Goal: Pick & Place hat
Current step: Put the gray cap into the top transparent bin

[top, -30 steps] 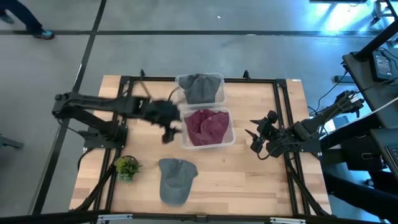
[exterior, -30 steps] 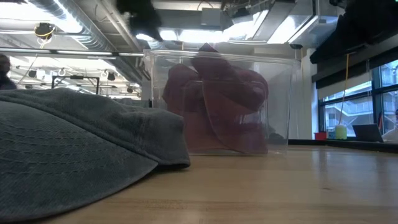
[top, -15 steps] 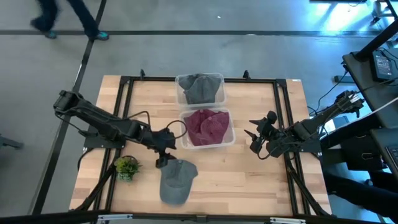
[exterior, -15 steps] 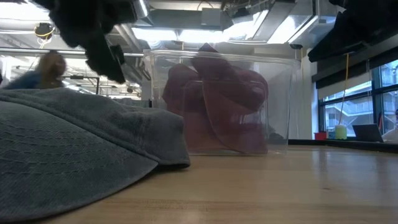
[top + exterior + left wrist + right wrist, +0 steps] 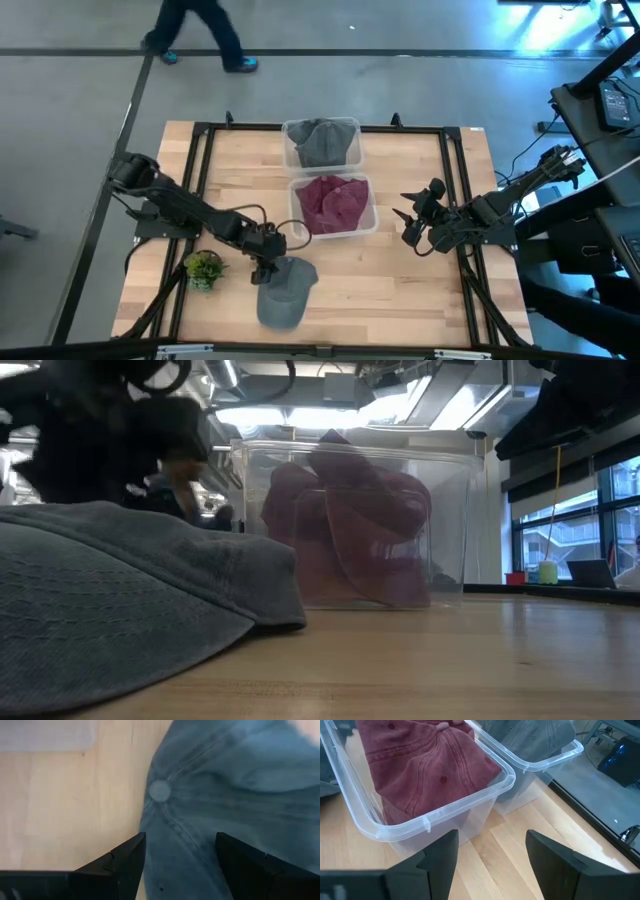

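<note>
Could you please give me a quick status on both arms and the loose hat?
Left pincer open, down over the grey hat, not gripping. Right pincer open, waiting at the table's right side. Nothing blocking.

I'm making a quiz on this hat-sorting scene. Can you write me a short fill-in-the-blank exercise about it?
1. The left gripper is open over the loose ____ hat on the table.
2. The bin nearer that hat holds a ____ hat.
3. The small green plant stands on the side of the ____ arm.
4. The right gripper holds ____.

Missing words: gray; red; left; nothing
</note>
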`<state>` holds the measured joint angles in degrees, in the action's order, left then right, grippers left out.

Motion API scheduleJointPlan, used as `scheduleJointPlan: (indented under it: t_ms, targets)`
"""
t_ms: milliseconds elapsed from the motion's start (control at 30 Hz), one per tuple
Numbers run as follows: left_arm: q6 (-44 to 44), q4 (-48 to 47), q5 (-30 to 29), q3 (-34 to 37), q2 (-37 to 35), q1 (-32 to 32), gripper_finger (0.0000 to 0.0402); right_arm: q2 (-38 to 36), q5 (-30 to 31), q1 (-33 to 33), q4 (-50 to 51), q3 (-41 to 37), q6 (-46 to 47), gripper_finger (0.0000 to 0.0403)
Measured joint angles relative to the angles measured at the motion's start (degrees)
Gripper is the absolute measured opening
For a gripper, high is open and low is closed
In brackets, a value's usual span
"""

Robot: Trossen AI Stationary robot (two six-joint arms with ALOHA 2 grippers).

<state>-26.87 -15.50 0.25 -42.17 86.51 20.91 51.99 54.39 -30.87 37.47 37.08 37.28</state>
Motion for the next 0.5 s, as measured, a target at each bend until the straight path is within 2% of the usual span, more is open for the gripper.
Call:
scheduleJointPlan:
  t_ms: [167, 300, 500]
  targets:
    - [-1.30, 1.31, -4.91, -0.17, 5.86, 0.49, 0.0233, 0.00, 0.00, 0.00, -0.39, 0.00, 0.00, 0.0232]
    - [-1.78, 0.66, -5.51, -0.45, 8.00, 0.47, 0.0227, 0.00, -0.02, 0.00, -0.37, 0.00, 0.00, 0.0232]
    - [-1.79, 0.28, -6.56, -0.30, 8.06, 0.59, 0.0171, 0.00, -0.02, 0.00, -0.39, 0.00, 0.00, 0.0232]
